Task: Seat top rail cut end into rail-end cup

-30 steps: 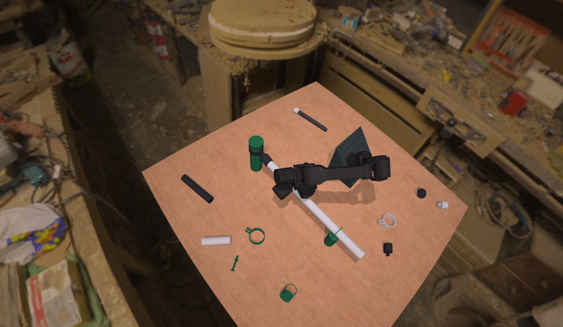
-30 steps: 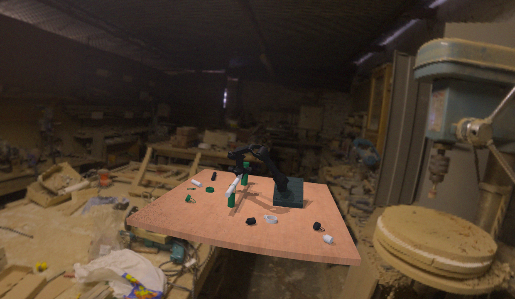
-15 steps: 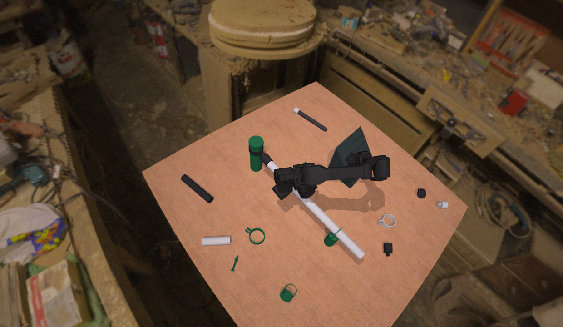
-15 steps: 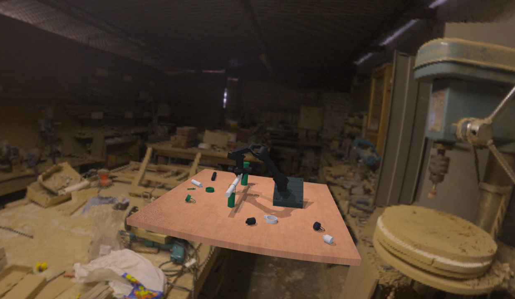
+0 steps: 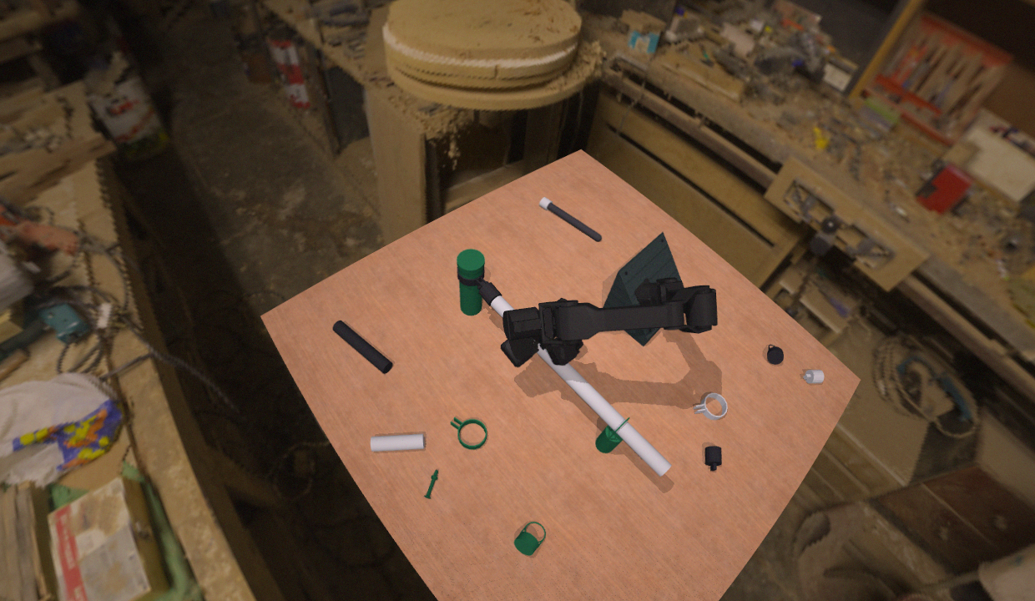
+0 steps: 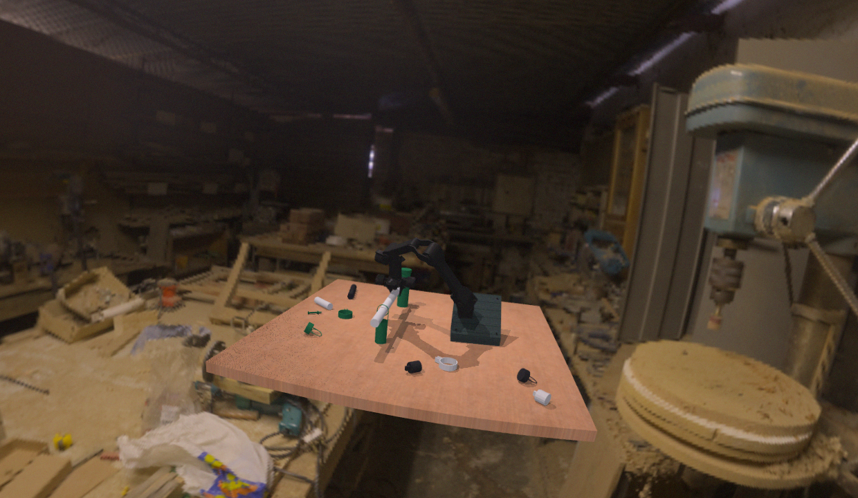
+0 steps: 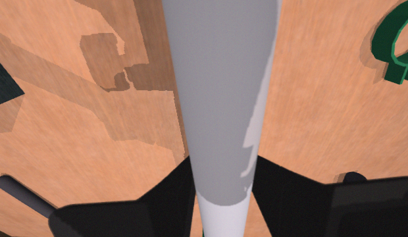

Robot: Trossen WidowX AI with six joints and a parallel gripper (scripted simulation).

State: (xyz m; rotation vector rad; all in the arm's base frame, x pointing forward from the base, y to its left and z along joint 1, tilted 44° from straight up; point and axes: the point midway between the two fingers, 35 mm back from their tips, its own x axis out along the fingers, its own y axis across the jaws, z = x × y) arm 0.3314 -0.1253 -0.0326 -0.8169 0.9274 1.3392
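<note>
White rail (image 5: 584, 390) (image 6: 384, 308) (image 7: 224, 99), pinched by the gripper (image 5: 542, 354) (image 6: 395, 286) (image 7: 218, 157), passes through the near post's loop; its far end meets the black cup (image 5: 488, 291) at the tall post (image 5: 471, 291) (image 6: 403, 290). Full seating is unclear; release remains.

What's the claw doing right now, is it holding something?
Claw: closed on the white rail, one finger on each side.

Top view: arm conceals a section of the white rail (image 5: 592, 392); the cut end inside the black cup (image 5: 491, 292) is not visible. Wrist view: picture edge truncates the green brace band (image 7: 383, 44) and both claw (image 7: 218, 157) fingers.
</note>
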